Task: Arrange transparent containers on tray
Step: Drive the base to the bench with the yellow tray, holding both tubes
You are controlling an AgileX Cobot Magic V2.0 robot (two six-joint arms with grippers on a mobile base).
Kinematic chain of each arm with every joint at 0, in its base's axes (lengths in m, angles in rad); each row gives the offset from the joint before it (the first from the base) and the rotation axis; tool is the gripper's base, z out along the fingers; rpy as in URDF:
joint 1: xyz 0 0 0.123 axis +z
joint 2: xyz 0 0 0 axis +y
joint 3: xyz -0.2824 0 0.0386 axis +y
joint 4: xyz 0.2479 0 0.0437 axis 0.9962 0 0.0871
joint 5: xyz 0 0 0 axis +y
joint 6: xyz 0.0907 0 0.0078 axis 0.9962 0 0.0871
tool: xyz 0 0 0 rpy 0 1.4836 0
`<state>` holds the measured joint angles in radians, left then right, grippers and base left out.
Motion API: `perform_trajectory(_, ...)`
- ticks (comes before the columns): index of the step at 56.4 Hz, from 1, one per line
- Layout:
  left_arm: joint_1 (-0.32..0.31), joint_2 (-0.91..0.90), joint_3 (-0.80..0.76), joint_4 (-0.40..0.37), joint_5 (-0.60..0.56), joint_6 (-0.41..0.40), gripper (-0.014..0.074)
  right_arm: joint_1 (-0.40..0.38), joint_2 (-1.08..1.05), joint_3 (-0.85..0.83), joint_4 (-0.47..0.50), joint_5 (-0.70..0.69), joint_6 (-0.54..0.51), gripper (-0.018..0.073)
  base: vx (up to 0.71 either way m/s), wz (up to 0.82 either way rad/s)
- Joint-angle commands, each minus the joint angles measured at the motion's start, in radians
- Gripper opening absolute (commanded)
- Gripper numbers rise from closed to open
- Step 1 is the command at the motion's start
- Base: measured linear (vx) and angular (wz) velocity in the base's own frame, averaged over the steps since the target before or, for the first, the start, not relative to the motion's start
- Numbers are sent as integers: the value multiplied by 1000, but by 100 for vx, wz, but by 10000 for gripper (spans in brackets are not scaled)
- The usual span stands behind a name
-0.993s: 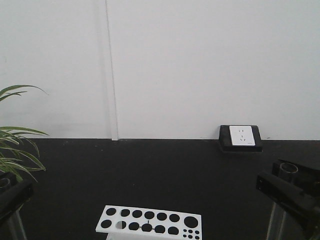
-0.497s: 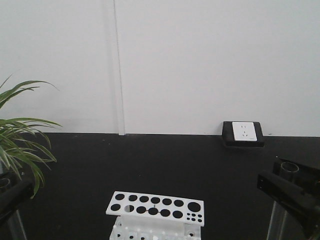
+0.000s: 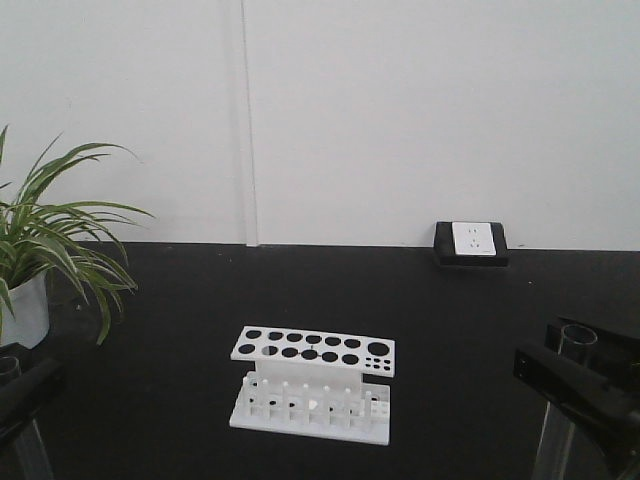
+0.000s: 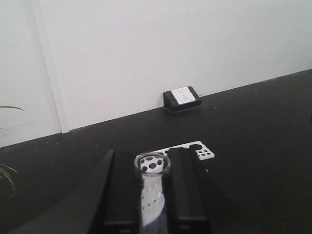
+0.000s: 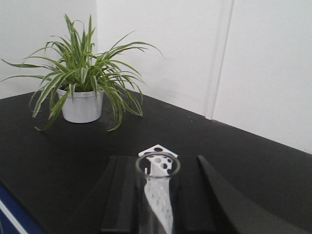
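Left end effector [image 4: 146, 163] pinches tube [image 4: 152, 200]; right end effector [image 5: 158, 168] pinches second tube [image 5: 157, 207]. Rack [image 3: 312, 346] now fully visible, earlier cropped.

Rack [image 3: 312, 386]: showed white, speckled with dark holes.
Table [image 3: 200, 300]: looked black.
Leaves [image 5: 87, 68]: looked green, perhaps pale-striped.
Test tube [image 5: 157, 204]: looked clear.
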<state>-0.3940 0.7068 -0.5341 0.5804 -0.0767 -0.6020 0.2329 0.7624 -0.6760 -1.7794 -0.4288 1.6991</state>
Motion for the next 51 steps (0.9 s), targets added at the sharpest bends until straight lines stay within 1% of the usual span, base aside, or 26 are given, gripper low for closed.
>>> perform_trajectory(1, -8, -5, -29, -14, -69, -7, -6, -4, -6, -30, -12, 22, -1, -11, -27, -2)
perform_trajectory(27, -8, -5, -29, -14, -69, -7, -6, -4, -6, -30, -12, 22, -3, -11, -30, 6)
perform_trajectory(51, -8, -5, -29, -14, -68, -7, -6, -4, -6, -30, -13, 18, -2, -11, -33, 30)
